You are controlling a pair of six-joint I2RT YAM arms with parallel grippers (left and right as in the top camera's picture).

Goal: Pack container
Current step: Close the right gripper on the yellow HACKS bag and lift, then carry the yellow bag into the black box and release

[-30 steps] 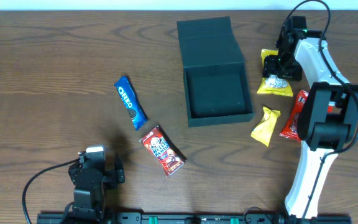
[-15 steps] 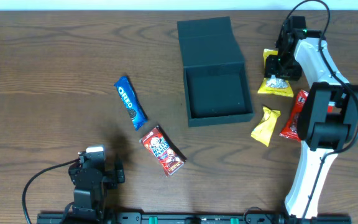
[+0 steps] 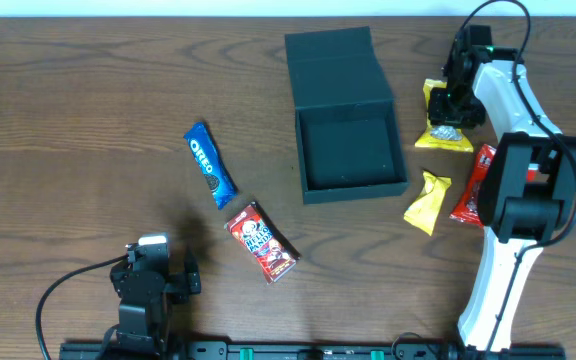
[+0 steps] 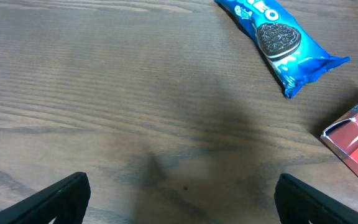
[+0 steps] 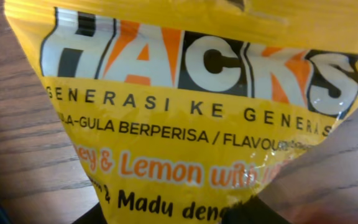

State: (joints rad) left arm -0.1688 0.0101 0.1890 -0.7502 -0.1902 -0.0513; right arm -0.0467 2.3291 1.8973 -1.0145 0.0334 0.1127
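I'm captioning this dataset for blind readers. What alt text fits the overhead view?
The right gripper is down over a yellow snack bag right of an open, empty dark teal box. Left of the box lie a blue Oreo pack and a red snack packet; the left gripper sits open at the near edge.

right arm [image 3: 513, 95]: white links, black joints | left claw [image 4: 179, 194]: black fingers [image 4: 67, 196]

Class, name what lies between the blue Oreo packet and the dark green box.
Nothing: the overhead view shows only bare wooden table between the Oreo packet and the container.
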